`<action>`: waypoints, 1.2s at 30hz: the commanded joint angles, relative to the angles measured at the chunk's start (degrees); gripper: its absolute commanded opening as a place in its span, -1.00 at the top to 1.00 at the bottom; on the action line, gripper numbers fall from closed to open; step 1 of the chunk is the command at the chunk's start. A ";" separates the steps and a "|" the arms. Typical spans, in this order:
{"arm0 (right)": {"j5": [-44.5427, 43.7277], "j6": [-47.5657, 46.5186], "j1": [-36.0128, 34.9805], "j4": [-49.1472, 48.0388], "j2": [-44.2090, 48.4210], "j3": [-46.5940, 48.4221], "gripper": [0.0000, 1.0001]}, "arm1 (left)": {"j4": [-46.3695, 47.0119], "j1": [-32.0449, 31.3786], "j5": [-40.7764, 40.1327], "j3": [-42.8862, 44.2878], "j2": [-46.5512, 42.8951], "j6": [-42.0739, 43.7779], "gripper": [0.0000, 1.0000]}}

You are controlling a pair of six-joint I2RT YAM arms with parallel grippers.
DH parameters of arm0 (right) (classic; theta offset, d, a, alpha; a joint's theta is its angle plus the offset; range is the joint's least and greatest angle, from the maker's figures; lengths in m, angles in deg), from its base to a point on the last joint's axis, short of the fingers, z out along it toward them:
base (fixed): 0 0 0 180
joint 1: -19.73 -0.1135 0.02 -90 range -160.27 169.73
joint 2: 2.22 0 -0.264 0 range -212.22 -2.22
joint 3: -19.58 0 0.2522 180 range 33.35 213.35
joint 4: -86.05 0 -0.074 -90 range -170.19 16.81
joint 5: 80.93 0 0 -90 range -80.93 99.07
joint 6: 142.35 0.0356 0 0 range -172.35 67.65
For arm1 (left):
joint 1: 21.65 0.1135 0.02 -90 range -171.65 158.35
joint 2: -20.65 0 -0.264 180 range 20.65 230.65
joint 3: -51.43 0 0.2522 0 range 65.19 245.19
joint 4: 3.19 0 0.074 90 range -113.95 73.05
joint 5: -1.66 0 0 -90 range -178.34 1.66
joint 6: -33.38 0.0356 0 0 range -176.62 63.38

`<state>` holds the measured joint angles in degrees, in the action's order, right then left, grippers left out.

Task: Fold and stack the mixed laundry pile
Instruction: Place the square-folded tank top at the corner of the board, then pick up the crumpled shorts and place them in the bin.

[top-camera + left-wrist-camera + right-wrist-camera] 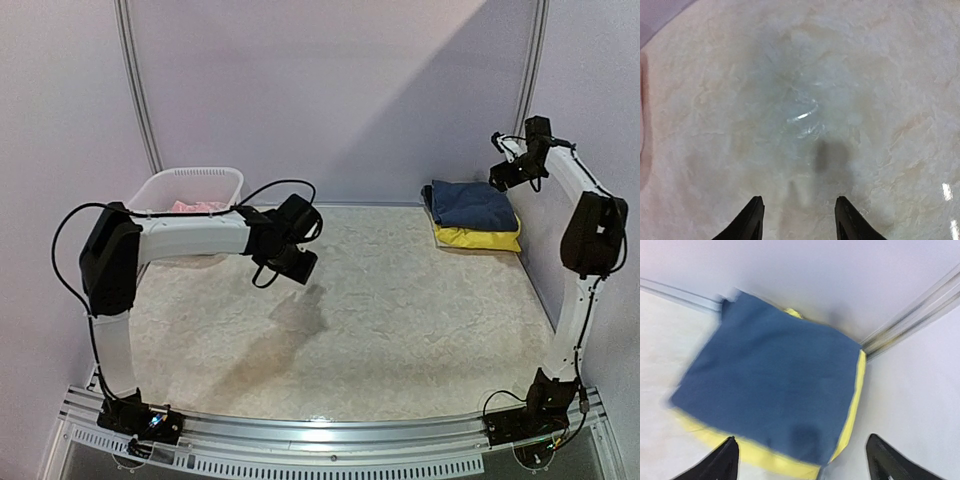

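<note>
A folded navy garment (470, 205) lies on top of a folded yellow garment (482, 239) in the table's back right corner. In the right wrist view the navy garment (775, 385) covers most of the yellow one (854, 395), which shows only as a border. My right gripper (801, 440) hangs above this stack, open wide and empty; in the top view the right gripper (508, 173) is up by the right wall. A pink garment (197, 207) sits in the basket. My left gripper (799, 202) is open over bare table, holding nothing; in the top view the left gripper (288, 262) is left of centre.
A white slotted basket (190, 180) stands at the back left against the wall. Walls close the back and right sides, with metal poles (138, 90) at the corners. A metal rail (330, 435) runs along the near edge.
</note>
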<state>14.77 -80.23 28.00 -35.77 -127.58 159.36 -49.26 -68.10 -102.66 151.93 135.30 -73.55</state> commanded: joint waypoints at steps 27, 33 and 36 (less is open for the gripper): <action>35.16 5.38 -11.78 -6.82 54.64 -70.22 -0.98 | -24.05 28.45 -12.41 47.45 10.87 3.58 -0.18; 36.90 5.14 -11.85 -6.40 53.09 -70.47 -0.98 | -21.12 33.42 -12.04 52.96 19.54 5.50 -0.16; 37.13 5.15 -11.81 -6.63 51.99 -70.47 -0.98 | -20.85 35.31 -11.43 57.16 24.72 6.40 -0.16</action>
<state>50.39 -74.50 16.14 -42.13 -74.19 89.57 -70.64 -34.62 -115.63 204.52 154.56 -68.96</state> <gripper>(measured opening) 0.988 0.581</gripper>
